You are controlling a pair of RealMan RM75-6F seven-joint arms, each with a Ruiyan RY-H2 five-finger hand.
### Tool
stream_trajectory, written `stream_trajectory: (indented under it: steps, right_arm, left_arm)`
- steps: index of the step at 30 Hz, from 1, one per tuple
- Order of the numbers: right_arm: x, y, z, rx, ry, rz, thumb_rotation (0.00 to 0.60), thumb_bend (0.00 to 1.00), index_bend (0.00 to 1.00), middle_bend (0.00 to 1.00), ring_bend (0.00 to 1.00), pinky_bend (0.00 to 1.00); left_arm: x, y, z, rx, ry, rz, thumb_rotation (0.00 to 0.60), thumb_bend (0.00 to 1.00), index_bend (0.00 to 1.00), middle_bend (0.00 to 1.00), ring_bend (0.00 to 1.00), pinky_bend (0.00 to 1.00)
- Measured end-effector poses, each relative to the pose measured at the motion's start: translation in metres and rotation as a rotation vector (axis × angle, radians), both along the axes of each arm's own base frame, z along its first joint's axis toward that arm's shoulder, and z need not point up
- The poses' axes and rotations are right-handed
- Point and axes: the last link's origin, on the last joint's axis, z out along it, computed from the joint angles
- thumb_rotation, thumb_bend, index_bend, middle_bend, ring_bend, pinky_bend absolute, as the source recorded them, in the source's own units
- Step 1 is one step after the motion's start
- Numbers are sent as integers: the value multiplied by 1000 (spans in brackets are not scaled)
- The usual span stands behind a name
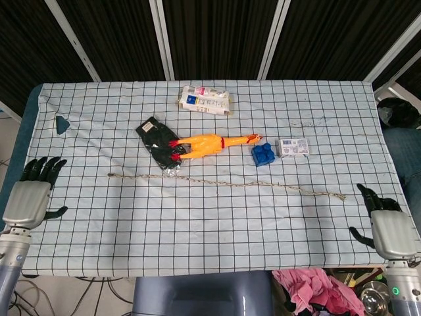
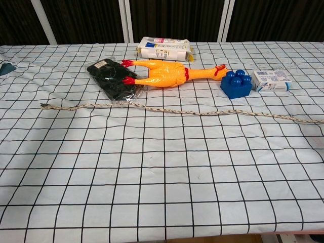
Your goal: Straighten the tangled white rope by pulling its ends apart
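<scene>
Both hands sit off the rope and well apart from it, at the near corners of the table (image 1: 329, 118). The left hand (image 1: 29, 197) is at the left table edge, back of hand up, fingers (image 1: 41, 168) spread and pointing away from the robot, holding nothing. The right hand (image 1: 388, 227) is at the near right edge in the same pose: back up, dark fingertips splayed forward, thumb out to the side, nothing held. Neither hand shows in the chest view.

The white rope (image 1: 223, 184) lies stretched out nearly straight across the checkered cloth, running from the left end (image 1: 110, 175) near the black packet (image 1: 156, 143) to the right end (image 1: 342, 197). It has slight waviness along its length and no loops. Its left part passes just in front of the black packet.

Behind the rope sit the orange rubber chicken (image 1: 214, 143), touching the black packet, then the blue brick (image 1: 263, 155) and a small white box (image 1: 293, 147). A larger white box (image 1: 206, 101) is further back.
</scene>
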Motion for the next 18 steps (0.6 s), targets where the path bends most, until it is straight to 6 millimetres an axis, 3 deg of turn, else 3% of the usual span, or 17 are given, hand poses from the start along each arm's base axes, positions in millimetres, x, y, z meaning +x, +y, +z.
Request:
stream_trajectory:
  steps: [4, 8, 18]
  right_arm:
    - [-7, 22, -11, 2, 0, 0, 600, 137, 80, 162, 300, 248]
    - [-9, 29, -12, 2, -11, 20, 600, 137, 81, 145, 294, 248]
    - [-16, 33, -1, -19, -51, 7, 600, 139, 81, 145, 295, 248]
  left_arm:
    - [-26, -22, 2, 5, -89, -12, 600, 0, 83, 57, 0, 24]
    - [-46, -41, 4, -6, -90, 3, 600, 0, 83, 58, 0, 21]
    - [-51, -81, 8, -14, -47, -38, 600, 0, 82, 54, 0, 21]
